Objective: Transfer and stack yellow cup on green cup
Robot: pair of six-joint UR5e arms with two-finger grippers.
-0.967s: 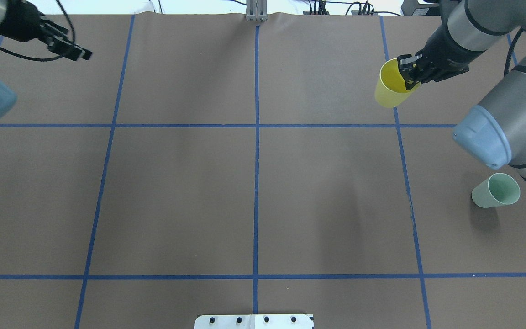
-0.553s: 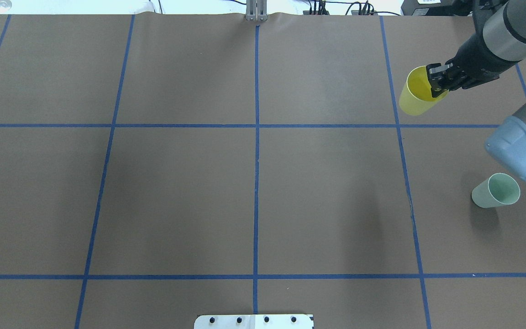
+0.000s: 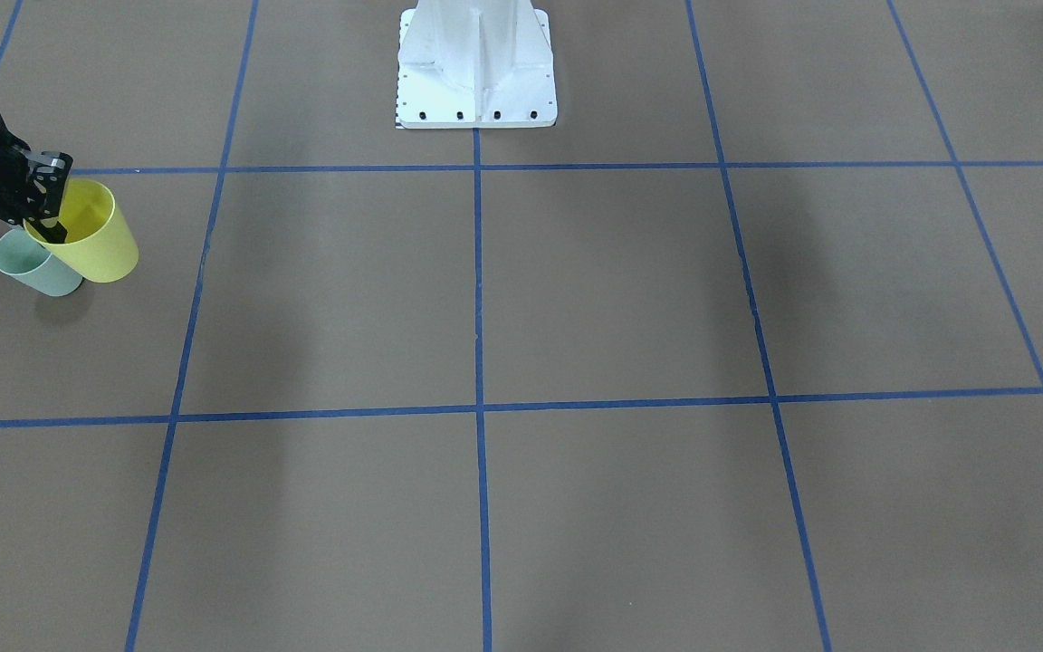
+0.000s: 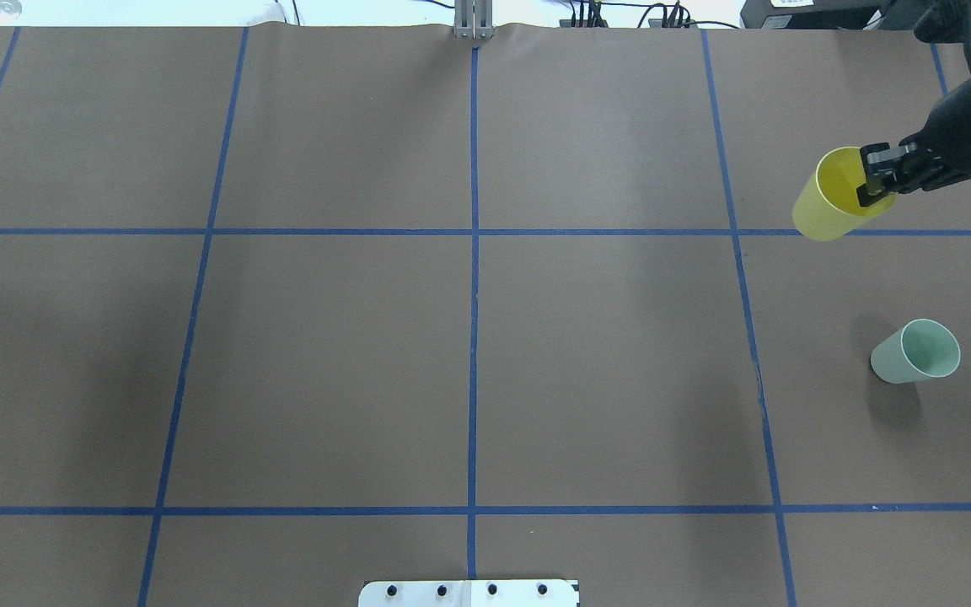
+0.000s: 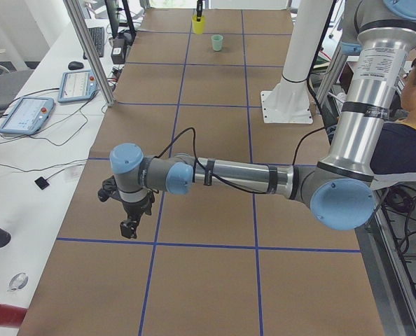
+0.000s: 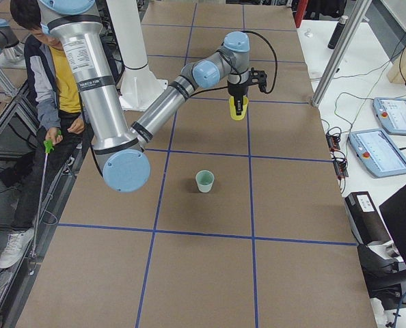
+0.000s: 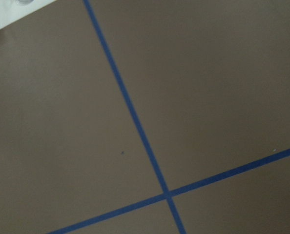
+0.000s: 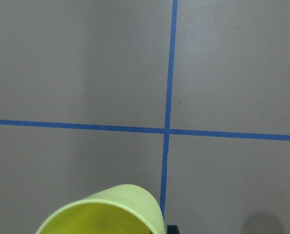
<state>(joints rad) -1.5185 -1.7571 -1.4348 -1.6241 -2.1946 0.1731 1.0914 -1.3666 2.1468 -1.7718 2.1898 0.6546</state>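
Note:
The yellow cup (image 4: 827, 211) hangs upright above the table at the far right, held by its rim. My right gripper (image 4: 871, 187) is shut on that rim, one finger inside the cup and one outside. The front-facing view shows the yellow cup (image 3: 91, 237) and the right gripper (image 3: 49, 225) too. The green cup (image 4: 915, 351) stands upright on the table, nearer the robot and apart from the yellow cup; it also shows in the front-facing view (image 3: 33, 267). My left gripper (image 5: 129, 227) shows only in the exterior left view, low over the table; I cannot tell whether it is open.
The white robot base plate (image 4: 469, 593) sits at the near middle edge. Blue tape lines (image 4: 474, 253) divide the brown table. A seated operator (image 6: 49, 61) is beside the robot. Tablets (image 6: 381, 150) lie on a side bench.
My right gripper has carried the yellow cup rightward and nearer the robot, closer to the green cup. The left arm has left the overhead view.

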